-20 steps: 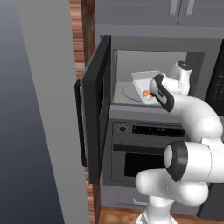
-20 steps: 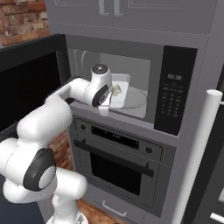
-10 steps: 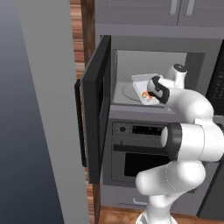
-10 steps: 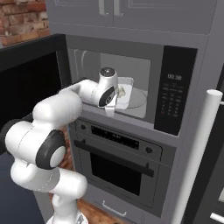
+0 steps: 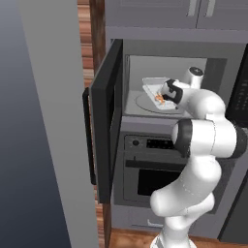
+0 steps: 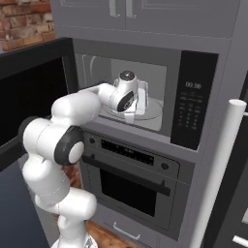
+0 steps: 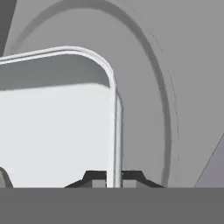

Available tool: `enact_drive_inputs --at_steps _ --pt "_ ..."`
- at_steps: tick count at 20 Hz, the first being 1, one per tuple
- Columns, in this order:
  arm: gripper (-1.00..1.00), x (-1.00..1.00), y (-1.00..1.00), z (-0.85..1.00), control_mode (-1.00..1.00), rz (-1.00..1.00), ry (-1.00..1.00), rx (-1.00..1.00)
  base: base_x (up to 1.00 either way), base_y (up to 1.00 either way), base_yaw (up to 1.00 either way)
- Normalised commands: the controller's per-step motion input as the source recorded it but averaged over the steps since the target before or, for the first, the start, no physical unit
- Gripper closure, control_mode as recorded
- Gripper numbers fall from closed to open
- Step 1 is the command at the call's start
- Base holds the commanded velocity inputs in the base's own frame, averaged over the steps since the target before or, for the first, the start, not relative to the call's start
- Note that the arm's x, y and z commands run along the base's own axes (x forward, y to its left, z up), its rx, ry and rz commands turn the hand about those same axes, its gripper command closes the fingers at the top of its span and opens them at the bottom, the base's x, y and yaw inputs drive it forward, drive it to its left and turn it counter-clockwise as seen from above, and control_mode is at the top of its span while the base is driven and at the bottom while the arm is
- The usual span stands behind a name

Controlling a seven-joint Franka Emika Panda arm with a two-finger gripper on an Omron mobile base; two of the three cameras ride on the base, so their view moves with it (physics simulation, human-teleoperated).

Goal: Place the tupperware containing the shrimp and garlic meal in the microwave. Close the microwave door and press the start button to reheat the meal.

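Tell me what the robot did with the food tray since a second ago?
The arm reached deeper into the microwave, carrying the tupperware further in over the turntable. The gripper kept its jaws pinched on the tray's rim, with no letting go. The microwave door stayed wide open, and the shrimp stayed in the tray.

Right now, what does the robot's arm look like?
The arm is smooth, shiny white and made of fat rounded tubes, with dark grey rings at its joints. No cables or markings show. Its gripper has two small dark fingertips.
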Motion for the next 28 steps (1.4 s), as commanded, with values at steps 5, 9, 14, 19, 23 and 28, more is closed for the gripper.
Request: enact_drive_inputs --at_steps 5,9,14,19,23,28 --pt "-1.0 0.52 -0.08 -0.01 -1.0 0.0 0.03 0.0 0.0 0.0 0.0" --pt "-1.0 0.07 -0.01 -0.13 -1.0 0.0 0.0 0.0 0.0 0.0 0.0" --pt "-1.0 -0.72 0.0 -0.05 -1.0 0.0 -0.06 -0.02 0.0 0.0 0.0" --pt "-1.0 -0.91 0.0 0.21 -1.0 0.0 -0.03 0.0 0.0 0.0 0.0" --pt "-1.0 -0.93 0.01 0.53 -1.0 0.01 -0.07 -0.01 0.0 0.0 0.0" --pt "-1.0 -1.0 0.19 0.63 -1.0 0.09 -0.07 -0.06 0.0 0.0 0.0"
